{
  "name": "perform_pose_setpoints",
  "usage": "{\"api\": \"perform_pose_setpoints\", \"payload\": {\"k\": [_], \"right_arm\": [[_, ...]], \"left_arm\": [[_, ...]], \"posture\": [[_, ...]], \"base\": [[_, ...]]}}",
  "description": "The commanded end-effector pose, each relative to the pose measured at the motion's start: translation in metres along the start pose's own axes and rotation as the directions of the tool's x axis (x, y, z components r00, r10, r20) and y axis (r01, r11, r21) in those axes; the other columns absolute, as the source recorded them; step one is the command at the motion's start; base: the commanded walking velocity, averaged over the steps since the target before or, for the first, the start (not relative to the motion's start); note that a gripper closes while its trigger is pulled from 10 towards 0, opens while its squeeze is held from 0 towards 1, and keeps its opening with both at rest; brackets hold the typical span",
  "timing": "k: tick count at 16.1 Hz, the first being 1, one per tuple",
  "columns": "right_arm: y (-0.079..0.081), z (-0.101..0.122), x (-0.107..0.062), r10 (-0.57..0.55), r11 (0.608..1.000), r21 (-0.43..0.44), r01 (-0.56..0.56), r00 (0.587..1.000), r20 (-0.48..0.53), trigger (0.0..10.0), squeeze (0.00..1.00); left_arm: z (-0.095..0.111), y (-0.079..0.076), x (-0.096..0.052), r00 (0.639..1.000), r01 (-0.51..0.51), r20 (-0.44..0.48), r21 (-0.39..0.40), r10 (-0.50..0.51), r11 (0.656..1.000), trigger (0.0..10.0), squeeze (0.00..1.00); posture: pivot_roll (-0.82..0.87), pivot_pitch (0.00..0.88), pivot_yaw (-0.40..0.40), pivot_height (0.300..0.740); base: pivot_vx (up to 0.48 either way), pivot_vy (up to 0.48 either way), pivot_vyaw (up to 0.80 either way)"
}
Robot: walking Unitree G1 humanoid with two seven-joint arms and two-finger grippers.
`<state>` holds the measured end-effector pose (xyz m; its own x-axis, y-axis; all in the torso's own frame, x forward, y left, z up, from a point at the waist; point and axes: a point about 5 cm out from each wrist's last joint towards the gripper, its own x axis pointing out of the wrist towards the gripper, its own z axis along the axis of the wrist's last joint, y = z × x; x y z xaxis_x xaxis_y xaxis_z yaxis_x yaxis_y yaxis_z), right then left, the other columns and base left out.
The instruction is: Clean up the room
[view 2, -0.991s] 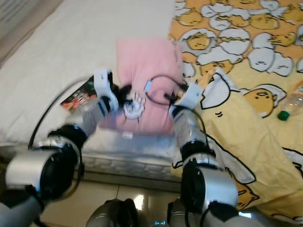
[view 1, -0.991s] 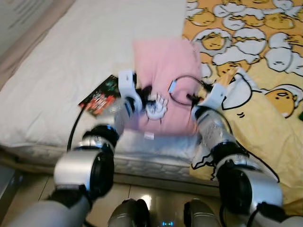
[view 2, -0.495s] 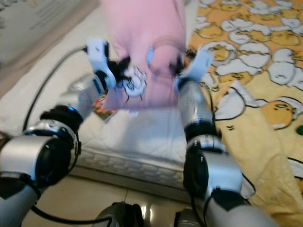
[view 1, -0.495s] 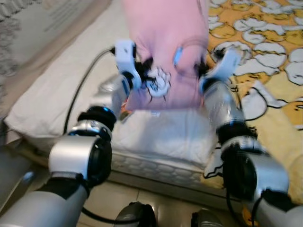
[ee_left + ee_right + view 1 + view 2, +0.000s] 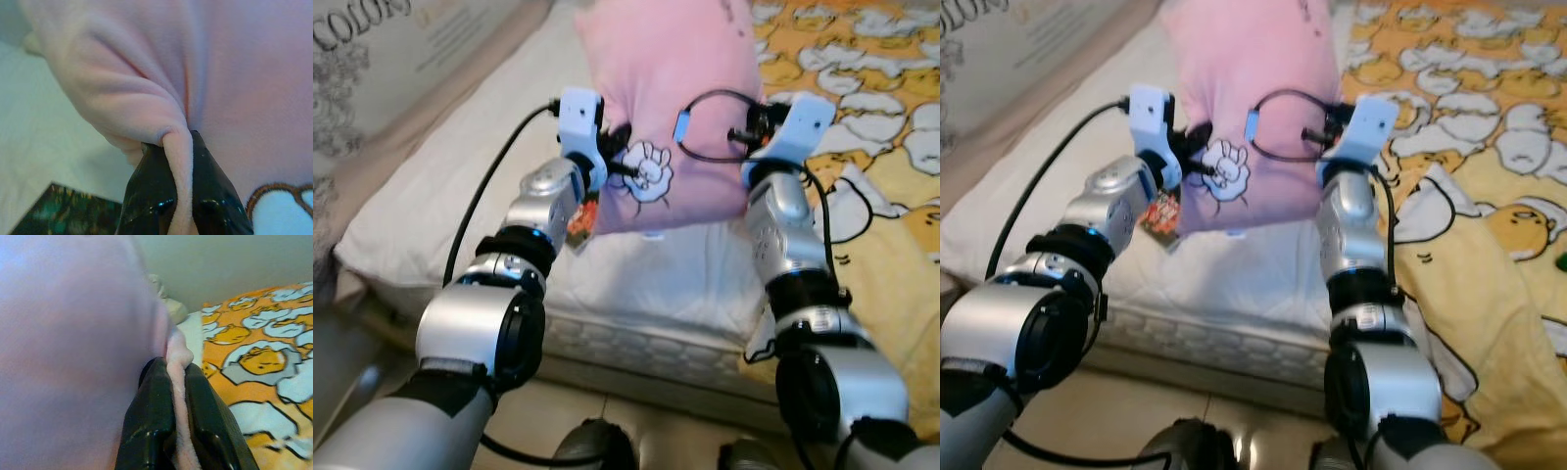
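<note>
A pink pillow (image 5: 671, 108) with a white rabbit print (image 5: 649, 176) hangs lifted above the white mattress (image 5: 460, 206), held between both arms. My left gripper (image 5: 177, 147) is shut on a fold of the pillow's near left edge. My right gripper (image 5: 177, 369) is shut on the pillow's right edge seam. In the eye views the left gripper (image 5: 612, 166) and right gripper (image 5: 744, 122) sit at either side of the pillow, their fingers partly hidden by the cloth.
A yellow blanket (image 5: 871, 147) with egg cartoon prints covers the bed's right side. A dark printed packet (image 5: 63, 213) lies on the mattress under the pillow's left corner. A fabric headboard (image 5: 382, 69) with lettering stands at left. Tiled floor (image 5: 568, 411) lies below the bed edge.
Both arms have raised the pillow off the mattress and carried it up and toward the headboard. The camera has turned left, bringing the headboard into view.
</note>
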<state>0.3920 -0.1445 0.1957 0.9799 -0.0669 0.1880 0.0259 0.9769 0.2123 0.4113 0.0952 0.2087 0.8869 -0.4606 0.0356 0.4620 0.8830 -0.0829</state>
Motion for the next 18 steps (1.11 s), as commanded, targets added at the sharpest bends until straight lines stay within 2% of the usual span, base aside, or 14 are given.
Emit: {"api": "perform_pose_setpoints", "payload": {"k": [1,3,5,8,11,15,17,18], "right_arm": [[0.007,-0.004,-0.004,0.015,1.0,-0.021,-0.014,1.0,0.008,10.0,0.0],[0.007,-0.013,-0.01,0.008,0.999,-0.042,-0.009,1.0,-0.011,10.0,0.0],[0.009,-0.018,-0.015,0.021,0.998,-0.057,-0.022,1.0,-0.021,10.0,0.0],[0.007,-0.027,-0.021,0.031,0.995,-0.089,-0.035,0.999,-0.039,10.0,0.0],[0.001,-0.03,-0.023,0.024,0.994,-0.102,-0.029,0.998,-0.053,10.0,0.0],[0.003,-0.027,-0.02,0.04,0.992,-0.118,-0.047,0.998,-0.057,10.0,0.0],[0.001,-0.027,-0.02,0.053,0.989,-0.134,-0.062,0.996,-0.067,10.0,0.0],[-0.008,-0.031,-0.023,0.059,0.984,-0.162,-0.074,0.994,-0.093,10.0,0.0]], "left_arm": [[0.014,0.01,-0.003,0.998,-0.034,0.062,0.047,0.031,0.998,10.0,0.0],[0.01,0.013,-0.006,0.996,-0.064,0.076,0.121,0.055,0.991,10.0,0.0],[0.004,0.018,-0.01,0.992,-0.108,0.08,0.092,0.1,0.99,10.0,0.0],[-0.009,0.02,-0.015,0.988,-0.142,0.072,0.094,0.136,0.985,10.0,0.0],[-0.009,0.023,-0.017,0.981,-0.179,0.095,0.082,0.171,0.981,10.0,0.0],[-0.014,0.024,-0.018,0.973,-0.217,0.08,-0.006,0.217,0.976,10.0,0.0],[-0.024,0.023,-0.019,0.973,-0.228,0.041,-0.028,0.229,0.973,10.0,0.0],[-0.038,0.019,-0.022,0.971,-0.24,0.004,-0.06,0.241,0.969,10.0,0.0]], "posture": [[-0.24,0.0,0.145,0.723],[-0.23,0.0,0.144,0.723],[-0.23,0.0,0.143,0.723],[-0.22,0.0,0.138,0.723],[-0.21,0.0,0.134,0.723],[-0.21,0.0,0.121,0.723],[-0.22,0.0,0.096,0.723],[-0.22,0.0,0.065,0.723]], "base": [[0.0,0.48,0.0],[0.0,0.48,0.0],[0.0,0.48,0.0],[0.0,0.48,0.0],[0.0,0.48,0.0],[0.0,0.48,0.0],[0.0,0.48,0.0],[0.0,0.0,0.0]]}}
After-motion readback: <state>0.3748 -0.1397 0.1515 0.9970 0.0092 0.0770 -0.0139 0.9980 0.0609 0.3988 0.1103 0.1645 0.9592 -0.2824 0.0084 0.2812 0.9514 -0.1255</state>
